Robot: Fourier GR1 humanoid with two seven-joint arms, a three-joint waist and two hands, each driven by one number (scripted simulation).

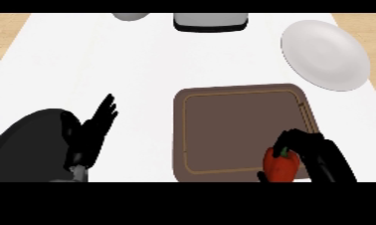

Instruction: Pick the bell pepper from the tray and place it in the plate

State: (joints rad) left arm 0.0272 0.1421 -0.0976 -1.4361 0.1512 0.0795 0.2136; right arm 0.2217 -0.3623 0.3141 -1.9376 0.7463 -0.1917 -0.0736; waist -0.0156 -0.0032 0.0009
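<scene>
A red bell pepper (281, 167) with a green stem sits at the near right corner of the brown tray (220, 129). My right hand (312, 147) is curled round the pepper from the right, fingers over its top and thumb by its lower left. The white plate (325, 55) lies beyond the tray at the far right, with nothing on it. At the lower left my left hand (95, 127) rests open, fingers pointing up, well apart from the tray.
A dark-rimmed grey container (210, 22) stands at the far edge in the middle. A grey round object (131, 16) shows partly at the far edge to its left. The white counter (110, 64) lies between them and the tray.
</scene>
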